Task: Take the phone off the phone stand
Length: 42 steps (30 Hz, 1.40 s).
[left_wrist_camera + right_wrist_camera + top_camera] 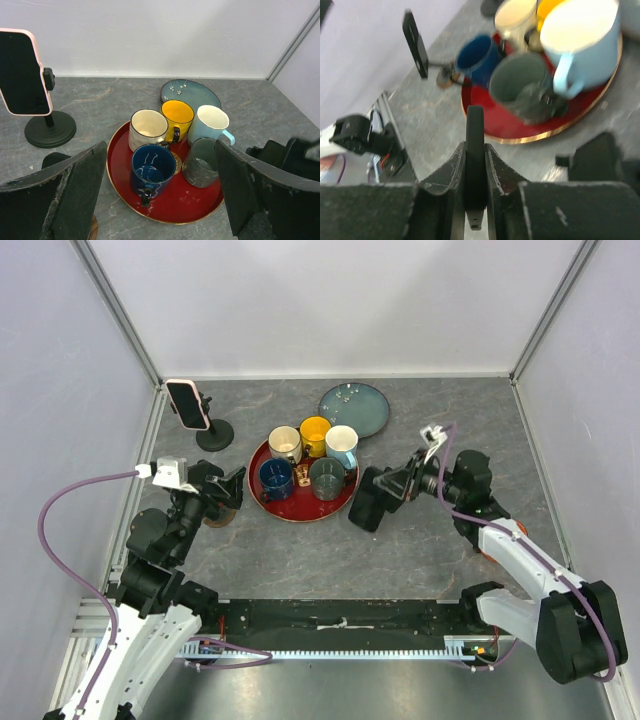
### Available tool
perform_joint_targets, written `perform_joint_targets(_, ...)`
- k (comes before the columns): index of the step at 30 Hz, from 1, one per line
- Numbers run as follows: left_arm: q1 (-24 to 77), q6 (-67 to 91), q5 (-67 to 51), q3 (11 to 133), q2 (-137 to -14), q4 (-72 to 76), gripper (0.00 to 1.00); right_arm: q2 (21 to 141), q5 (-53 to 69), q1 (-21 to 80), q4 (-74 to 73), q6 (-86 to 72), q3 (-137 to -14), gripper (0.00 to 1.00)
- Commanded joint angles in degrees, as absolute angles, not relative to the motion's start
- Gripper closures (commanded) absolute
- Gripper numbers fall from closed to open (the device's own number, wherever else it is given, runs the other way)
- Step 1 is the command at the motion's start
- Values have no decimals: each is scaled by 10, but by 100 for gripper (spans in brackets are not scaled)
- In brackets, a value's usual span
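Two long edges in a pale pink case are where I would take the phone (22,72). It is a stiff slab with a slick glass face, and I judge it light but easy to crack if dropped. The case rims should give my pads more bite than the screen would.

It sits tilted back in the phone stand (50,131), at the far left corner of the table (420,550), close to the side wall (60,390). A black clamp knob (48,79) sticks out at its right edge, so I would grip above or below that. The clamp may hold tight enough that the round base lifts along with the phone, or the whole stand tips.

My left gripper (161,150) is spread wide with nothing between its fingers. It hovers near the stand, facing the red tray (120,187). My right gripper (475,165) has its fingers closed on a black slab and hangs on the tray's other side, well apart from the phone.

The tray holds five mugs (152,167) and lies just beside the stand's base, with a blue plate (355,408) behind it. A careless swing to the right could knock the crockery. Between my left fingers and the phone I see only the stand's base and bare table.
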<state>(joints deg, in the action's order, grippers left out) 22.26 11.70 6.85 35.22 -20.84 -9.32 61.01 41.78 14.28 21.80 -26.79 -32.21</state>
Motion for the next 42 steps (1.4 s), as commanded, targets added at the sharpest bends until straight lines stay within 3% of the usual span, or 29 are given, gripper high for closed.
perform_joint_targets(1, 223, 109, 60, 352, -209, -77, 6, 588, 460, 163, 185, -265, -283, 100)
perform_joint_targets(7, 224, 108, 60, 352, -212, -77, 6, 586, 461, 194, 142, -259, -243, 100)
perform_joint_targets(19, 223, 105, 62, 351, -214, -78, 6, 673, 386, 274, 419, -402, -160, 98)
perform_joint_targets(23, 223, 105, 62, 352, -212, -78, 6, 696, 346, 298, 452, -416, -151, 95)
perform_joint_targets(28, 223, 105, 62, 352, -210, -78, 6, 684, 278, 299, 406, -401, -143, 81)
perform_joint_targets(29, 223, 105, 62, 352, -209, -77, 6, 675, 268, 300, 390, -393, -144, 73)
perform_joint_targets(35, 224, 105, 62, 352, -207, -79, 6, 643, 215, 300, 273, -348, -163, 50)
perform_joint_targets(42, 223, 105, 62, 352, -207, -79, 6, 628, 173, 299, 186, -326, -182, 35)
